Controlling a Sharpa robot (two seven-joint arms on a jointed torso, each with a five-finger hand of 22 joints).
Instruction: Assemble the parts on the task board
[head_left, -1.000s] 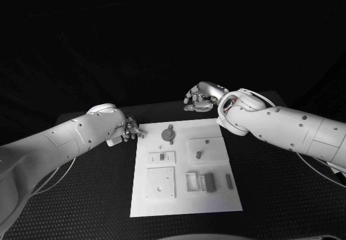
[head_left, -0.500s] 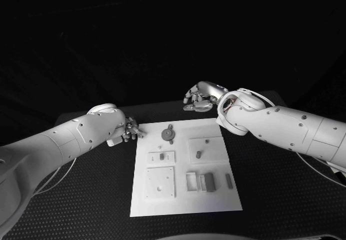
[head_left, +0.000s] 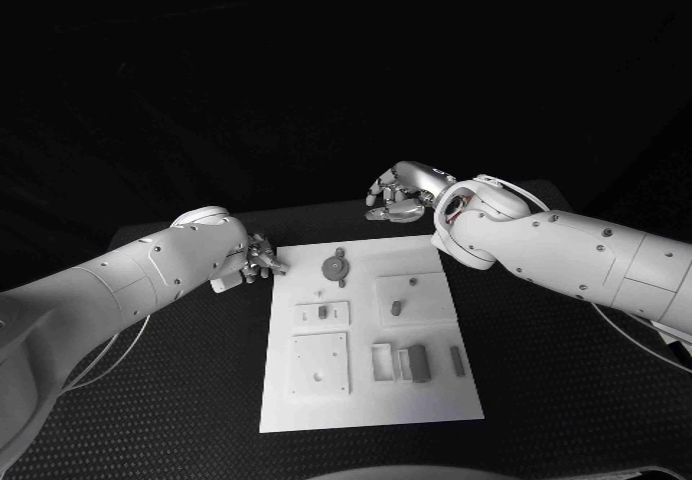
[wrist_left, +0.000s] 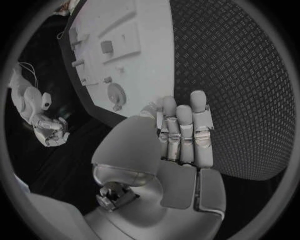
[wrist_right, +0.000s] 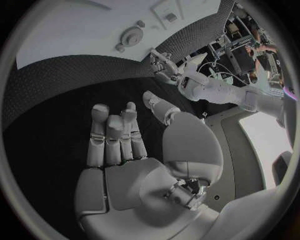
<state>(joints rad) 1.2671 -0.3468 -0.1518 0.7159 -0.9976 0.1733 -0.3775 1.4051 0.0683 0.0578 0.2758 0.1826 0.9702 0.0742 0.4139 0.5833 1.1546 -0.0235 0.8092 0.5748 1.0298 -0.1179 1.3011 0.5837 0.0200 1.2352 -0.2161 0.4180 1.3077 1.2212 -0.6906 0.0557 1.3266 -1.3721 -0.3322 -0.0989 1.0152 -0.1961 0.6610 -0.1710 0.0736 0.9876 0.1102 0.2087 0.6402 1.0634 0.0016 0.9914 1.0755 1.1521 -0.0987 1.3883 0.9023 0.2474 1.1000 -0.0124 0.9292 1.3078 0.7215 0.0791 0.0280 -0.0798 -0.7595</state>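
From the head view my left hand (head_left: 258, 257) sat just off the board's (head_left: 433, 400) far left corner, half hidden behind my own forearm, so its fingers were hard to read there; my left wrist view settled it, showing those fingers (wrist_left: 185, 131) bent, side by side and holding nothing, above the black mat. My right hand (head_left: 402, 193) hung beyond the board's far edge, well apart from it, and looked loosely curled from above; the right wrist view showed its fingers (wrist_right: 112, 135) lightly bent, close together, with an empty palm. The head view alone laid out the parts: a round disc (head_left: 336, 268) near the far edge, a square block (head_left: 408, 298) to its right, a smaller plate (head_left: 323, 315) on the left, a larger square plate (head_left: 320, 363) nearer me, and upright pieces (head_left: 414, 364) beside a slim bar (head_left: 457, 361). The wrist views caught the disc (wrist_left: 116, 93) at the board's end. The table (head_left: 173, 400) was black with a dimpled mat, and the room beyond was dark.
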